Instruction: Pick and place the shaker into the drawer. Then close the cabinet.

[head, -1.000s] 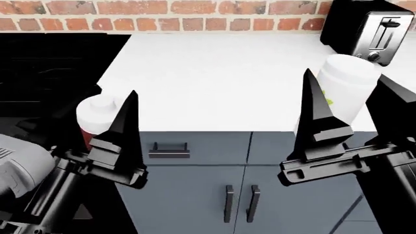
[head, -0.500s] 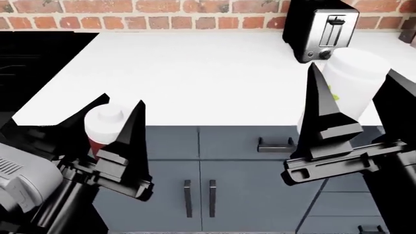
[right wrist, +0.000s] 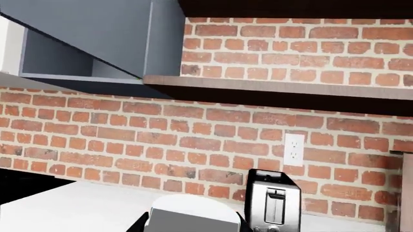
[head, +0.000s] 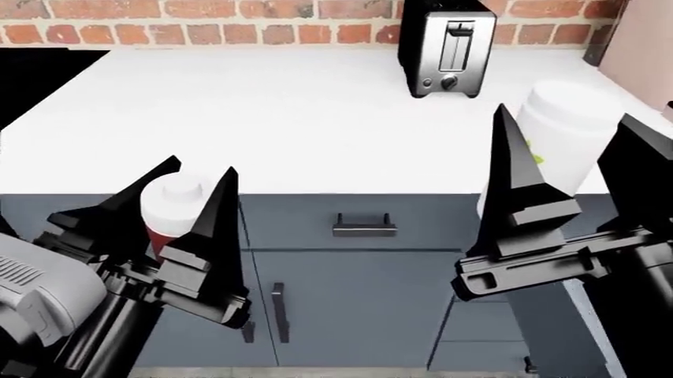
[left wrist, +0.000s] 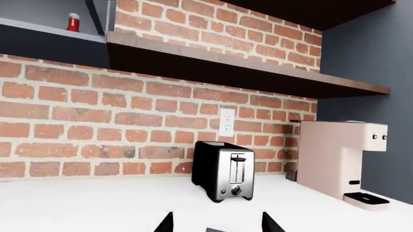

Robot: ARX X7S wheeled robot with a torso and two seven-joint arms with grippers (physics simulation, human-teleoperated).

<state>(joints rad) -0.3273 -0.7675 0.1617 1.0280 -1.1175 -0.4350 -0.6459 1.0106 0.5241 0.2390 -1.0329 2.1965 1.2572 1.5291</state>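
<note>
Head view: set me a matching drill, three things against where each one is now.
Things:
1. shaker
2. toaster
3. large white bottle

Places:
A. between the fingers of the right tool
B. between the fingers of the left tool
C. at the back of the countertop, by the brick wall

Pairs: 1-B, 2-C, 3-A.

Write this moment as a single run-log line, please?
left gripper: shut on shaker | right gripper: around large white bottle | drawers: one open | phase: carrying
</note>
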